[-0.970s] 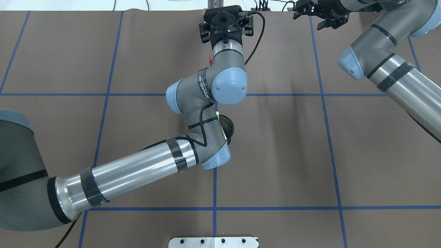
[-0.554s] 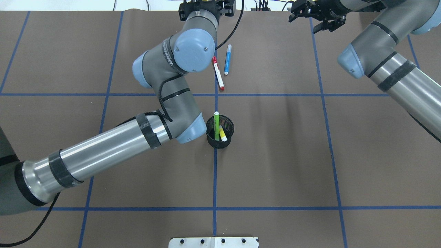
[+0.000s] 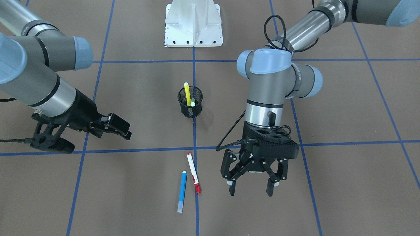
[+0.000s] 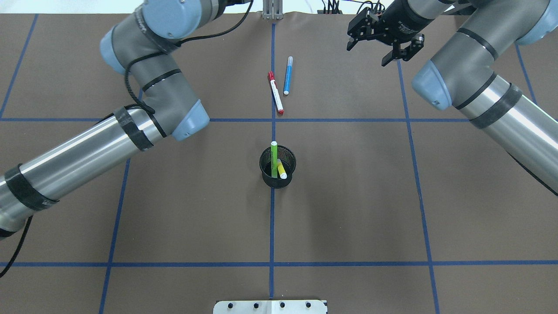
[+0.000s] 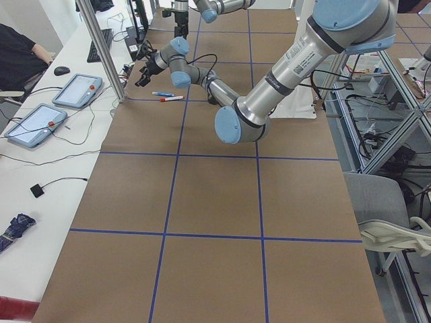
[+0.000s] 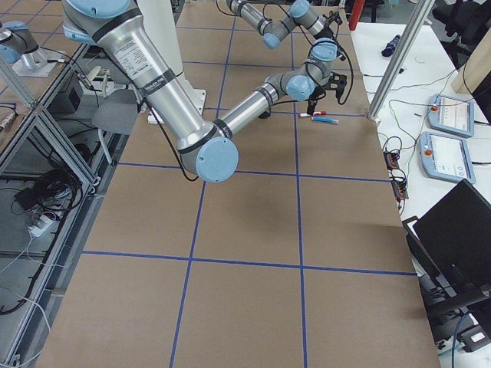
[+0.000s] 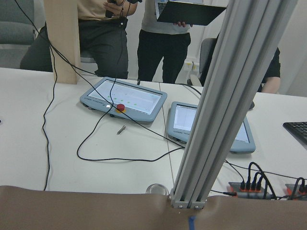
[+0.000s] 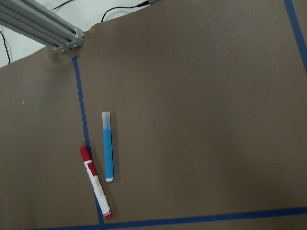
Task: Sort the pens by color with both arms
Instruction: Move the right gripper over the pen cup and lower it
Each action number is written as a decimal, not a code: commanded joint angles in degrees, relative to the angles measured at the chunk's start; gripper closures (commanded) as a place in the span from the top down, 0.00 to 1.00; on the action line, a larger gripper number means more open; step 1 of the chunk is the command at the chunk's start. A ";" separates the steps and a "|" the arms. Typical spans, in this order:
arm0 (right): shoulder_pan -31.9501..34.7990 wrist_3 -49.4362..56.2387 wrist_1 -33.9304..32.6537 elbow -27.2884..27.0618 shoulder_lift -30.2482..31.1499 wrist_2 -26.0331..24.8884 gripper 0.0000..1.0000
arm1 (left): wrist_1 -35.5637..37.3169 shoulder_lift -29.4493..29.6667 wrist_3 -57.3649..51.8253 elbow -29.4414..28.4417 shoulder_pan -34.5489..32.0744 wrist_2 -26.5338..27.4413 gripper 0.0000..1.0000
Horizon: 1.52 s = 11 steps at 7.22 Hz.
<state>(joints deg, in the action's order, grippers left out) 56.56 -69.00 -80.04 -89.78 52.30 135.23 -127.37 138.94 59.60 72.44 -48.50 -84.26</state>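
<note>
Left gripper (image 3: 250, 191) and right gripper (image 4: 369, 51) are hanging spread wide, holding nothing. Blue pen (image 3: 182, 191) and red-ended marker (image 3: 193, 172) are lying flat: likely light, stiff, slick; pinch mid-barrel crosswise.

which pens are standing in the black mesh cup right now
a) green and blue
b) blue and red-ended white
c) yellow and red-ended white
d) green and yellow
d: the green pen and the yellow pen stand in the cup, while the blue pen and the red-ended white pen lie flat on the table beyond it.
</note>
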 commanded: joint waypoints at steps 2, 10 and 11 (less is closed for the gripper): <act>-5.66 0.01 -7.39 -2.23 -1.05 2.58 1.00 | -1.03 -6.21 -5.88 1.38 -7.38 -15.54 1.00; -18.42 2.46 -21.65 13.40 -20.22 -4.63 0.98 | -2.79 -12.81 -8.18 4.02 -9.78 -22.97 1.00; -18.42 2.90 -21.65 13.58 -20.14 -4.63 0.91 | -2.79 -12.81 -8.27 4.02 -9.77 -22.97 1.00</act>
<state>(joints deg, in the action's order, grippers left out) 38.27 -66.82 -101.64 -76.84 32.45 130.77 -130.00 126.18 51.39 76.47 -58.31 -107.22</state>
